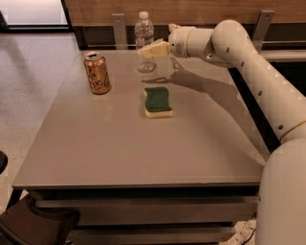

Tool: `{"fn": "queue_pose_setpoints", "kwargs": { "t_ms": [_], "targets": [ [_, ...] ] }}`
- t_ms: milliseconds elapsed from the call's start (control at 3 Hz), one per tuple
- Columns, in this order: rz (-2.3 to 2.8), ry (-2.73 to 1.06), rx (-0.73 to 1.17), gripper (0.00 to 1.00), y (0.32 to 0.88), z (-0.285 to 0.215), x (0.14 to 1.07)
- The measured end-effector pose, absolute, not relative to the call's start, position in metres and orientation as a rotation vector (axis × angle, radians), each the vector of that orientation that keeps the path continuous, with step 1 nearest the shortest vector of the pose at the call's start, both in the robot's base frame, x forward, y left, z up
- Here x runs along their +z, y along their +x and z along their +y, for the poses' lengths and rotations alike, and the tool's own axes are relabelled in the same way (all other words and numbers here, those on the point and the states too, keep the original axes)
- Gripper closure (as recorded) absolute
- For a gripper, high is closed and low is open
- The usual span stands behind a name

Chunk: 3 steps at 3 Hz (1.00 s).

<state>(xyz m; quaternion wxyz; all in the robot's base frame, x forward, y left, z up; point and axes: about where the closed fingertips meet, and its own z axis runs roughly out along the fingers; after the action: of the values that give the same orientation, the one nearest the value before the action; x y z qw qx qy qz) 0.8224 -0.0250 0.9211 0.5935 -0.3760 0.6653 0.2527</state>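
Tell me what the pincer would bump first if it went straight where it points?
Probably the water bottle: the pincer hangs over the far end of the table, pointing at it. Depth is unclear, so it might slip past in front.

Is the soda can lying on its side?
No, the soda can stands upright left of the sponge, while the gripper hovers close to the water bottle.

Office-like break room: grey table point(95, 153), wood panel wall point(205, 9), polished floor point(28, 72); tool point(145, 50) over table
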Motion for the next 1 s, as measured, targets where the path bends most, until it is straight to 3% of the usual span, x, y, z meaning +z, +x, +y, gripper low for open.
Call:
{"fn": "queue_pose_setpoints", "kwargs": {
  "t_ms": [667, 1000],
  "targets": [
    [1.520, -0.877, 0.614, 0.49, 0.8303, -0.0221, 0.9270],
    [1.519, -0.882, 0.620, 0.80, 0.8302, -0.0173, 0.9256]
  ]
}}
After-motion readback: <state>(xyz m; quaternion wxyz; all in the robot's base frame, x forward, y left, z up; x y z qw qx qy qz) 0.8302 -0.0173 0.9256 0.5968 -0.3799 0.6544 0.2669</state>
